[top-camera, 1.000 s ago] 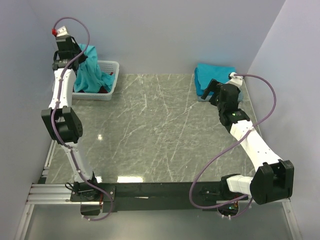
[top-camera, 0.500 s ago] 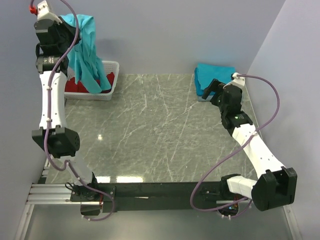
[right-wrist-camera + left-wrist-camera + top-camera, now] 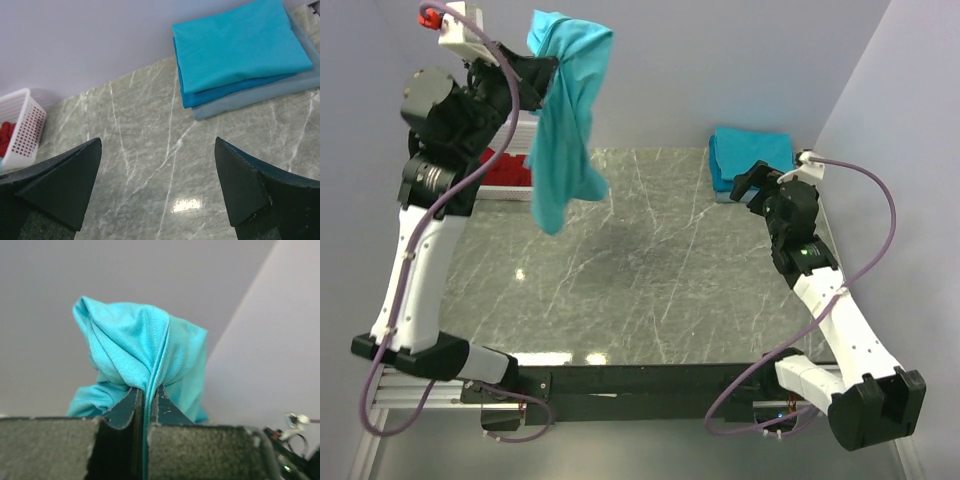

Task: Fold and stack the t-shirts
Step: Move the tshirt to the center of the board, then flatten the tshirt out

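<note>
A turquoise t-shirt [image 3: 565,120] hangs in the air from my left gripper [image 3: 542,62], high above the table's back left. In the left wrist view the jaws are pinched on a fold of this t-shirt [image 3: 145,350], with the gripper [image 3: 146,395] shut on it. A stack of folded t-shirts [image 3: 748,157] lies at the back right; it also shows in the right wrist view [image 3: 240,45], turquoise on top of a grey-blue one. My right gripper [image 3: 157,150] is open and empty over bare table, just in front of the stack [image 3: 752,183].
A white basket [image 3: 510,170] with red cloth inside stands at the back left, partly behind the left arm; its corner shows in the right wrist view [image 3: 22,127]. Walls close in the table at back, left and right.
My left arm has lifted the t-shirt out of the basket and swung it up and to the right over the table. The right gripper has drifted slightly right.
</note>
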`<state>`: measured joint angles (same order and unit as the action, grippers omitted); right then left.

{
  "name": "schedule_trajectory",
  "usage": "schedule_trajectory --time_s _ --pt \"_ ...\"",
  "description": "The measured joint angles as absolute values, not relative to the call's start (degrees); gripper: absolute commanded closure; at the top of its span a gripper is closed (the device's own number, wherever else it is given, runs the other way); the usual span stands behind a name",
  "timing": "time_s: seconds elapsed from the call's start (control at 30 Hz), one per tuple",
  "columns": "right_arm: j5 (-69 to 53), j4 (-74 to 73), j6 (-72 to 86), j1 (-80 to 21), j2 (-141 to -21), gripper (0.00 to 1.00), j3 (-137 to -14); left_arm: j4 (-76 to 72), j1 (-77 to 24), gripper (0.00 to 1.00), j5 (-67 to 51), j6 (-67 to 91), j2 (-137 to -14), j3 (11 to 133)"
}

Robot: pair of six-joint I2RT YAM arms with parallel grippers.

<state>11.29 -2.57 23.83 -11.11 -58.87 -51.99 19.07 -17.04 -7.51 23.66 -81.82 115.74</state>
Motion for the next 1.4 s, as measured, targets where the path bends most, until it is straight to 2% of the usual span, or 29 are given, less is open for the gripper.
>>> schedule_trajectory --time_s 0.13,0.23,0.33,0.37,0.47,0.53,0.63,0.77,0.9,1.03,1.23,1.4 --pt "12.34 -2.70 24.45 -11.11 -56.88 0.00 -51.92 17.67 -21.65 0.97 -8.03 23.24 -78.26 114.21" --pt "14.15 -4.05 25.12 -11.11 -56.03 0.00 -51.94 16.05 -23.90 0.87 -7.73 23.18 -77.95 111.53" --pt "15.73 -6.57 25.78 -11.11 -56.16 0.00 -51.99 15.53 -24.62 0.47 -6.22 23.24 -79.53 106.48" --pt "15.92 -7.42 25.91 -11.11 -56.29 0.00 -51.99 15.51 -24.64 0.29 -5.06 23.75 -80.68 104.16" --pt "15.68 -9.04 25.93 -11.11 -56.82 0.00 -51.99 16.60 -24.47 0.16 0.21 26.70 -85.93 98.35" --pt "14.44 -9.37 25.93 -11.11 -57.28 0.00 -51.99 18.09 -23.99 0.14 3.86 28.34 -90.06 94.00" --pt "12.21 -9.67 25.96 -11.18 -58.13 0.00 -51.99 21.06 -22.85 0.01 8.32 30.37 -91.70 85.06" --pt "10.85 -10.41 26.02 -12.40 -60.01 0.00 -52.01 21.82 -21.56 0.01 13.23 33.32 -85.69 73.60" --pt "10.83 -12.47 26.04 -15.38 -63.09 0.00 -52.49 18.04 -21.17 0.01 12.84 36.93 -74.17 62.17" --pt "11.00 -16.40 26.04 -19.46 -66.48 0.00 -52.69 12.88 -21.19 0.00 6.92 41.50 -65.06 49.01" --pt "10.52 -20.51 26.11 -22.59 -68.45 0.02 -48.97 10.55 -23.05 0.01 -3.97 48.90 -58.46 27.73" --pt "7.77 -22.87 26.13 -23.24 -69.30 0.04 -42.85 9.41 -27.11 0.05 -8.25 52.56 -57.49 22.13"
